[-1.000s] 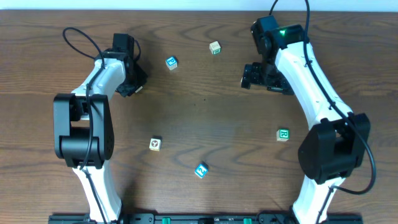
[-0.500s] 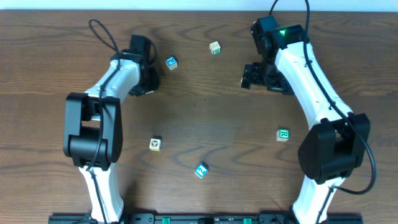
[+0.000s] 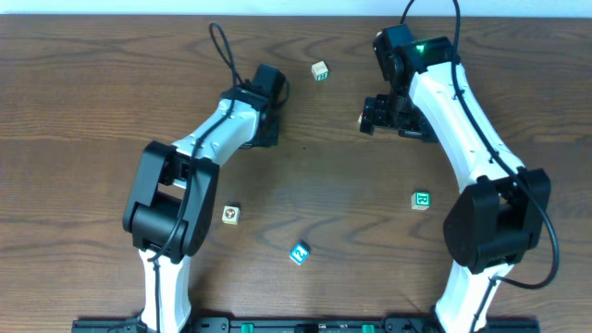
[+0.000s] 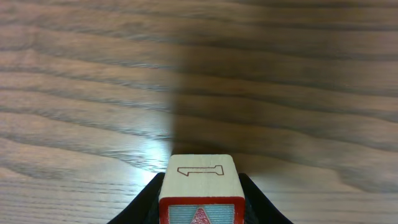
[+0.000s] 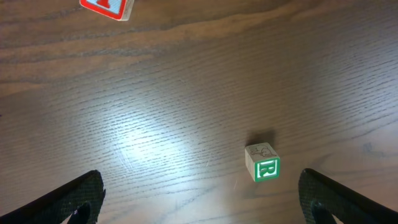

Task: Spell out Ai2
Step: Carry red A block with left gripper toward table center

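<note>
The left fingers [image 4: 149,211] are clamping the A cube [image 4: 199,177] by its sides, at the far middle of the desk [image 4: 93,74], leaving the red-outlined letter uncovered, likely for checking orientation before placing. The right fingers [image 5: 74,202] are standing wide apart, holding nothing, near a green cube [image 5: 262,163] that is not wanted. No row is forming yet.

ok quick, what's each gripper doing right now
left gripper: closed on a wooden block
right gripper: open, holding nothing
</note>
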Action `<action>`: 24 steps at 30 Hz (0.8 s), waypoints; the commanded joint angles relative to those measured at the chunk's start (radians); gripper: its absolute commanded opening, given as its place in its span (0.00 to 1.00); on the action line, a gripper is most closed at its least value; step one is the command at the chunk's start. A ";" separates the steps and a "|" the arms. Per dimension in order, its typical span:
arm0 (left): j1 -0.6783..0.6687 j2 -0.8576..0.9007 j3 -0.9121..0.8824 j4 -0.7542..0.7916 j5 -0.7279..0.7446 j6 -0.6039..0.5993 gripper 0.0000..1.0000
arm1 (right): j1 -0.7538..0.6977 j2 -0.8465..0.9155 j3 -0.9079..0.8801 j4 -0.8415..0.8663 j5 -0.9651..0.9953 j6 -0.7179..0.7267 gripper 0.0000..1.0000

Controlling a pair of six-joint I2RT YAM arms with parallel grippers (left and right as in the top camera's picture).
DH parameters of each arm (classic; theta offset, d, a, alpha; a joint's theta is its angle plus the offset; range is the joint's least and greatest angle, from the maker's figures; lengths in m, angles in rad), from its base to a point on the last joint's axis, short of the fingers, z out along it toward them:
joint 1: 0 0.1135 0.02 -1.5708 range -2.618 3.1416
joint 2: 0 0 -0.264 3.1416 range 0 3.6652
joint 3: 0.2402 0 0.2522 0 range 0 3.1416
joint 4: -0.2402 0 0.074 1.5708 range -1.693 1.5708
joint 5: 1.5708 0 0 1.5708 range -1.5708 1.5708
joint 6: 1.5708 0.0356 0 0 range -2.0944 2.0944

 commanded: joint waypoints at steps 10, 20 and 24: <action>-0.031 0.016 0.060 -0.003 0.051 -0.002 0.27 | 0.008 0.003 0.012 -0.010 0.022 -0.011 0.99; -0.043 0.016 0.060 -0.050 0.124 -0.126 0.20 | 0.008 0.003 0.012 -0.021 0.022 -0.011 0.99; -0.056 0.016 0.060 -0.056 0.125 -0.143 0.19 | 0.008 0.003 0.012 -0.026 0.022 -0.011 0.99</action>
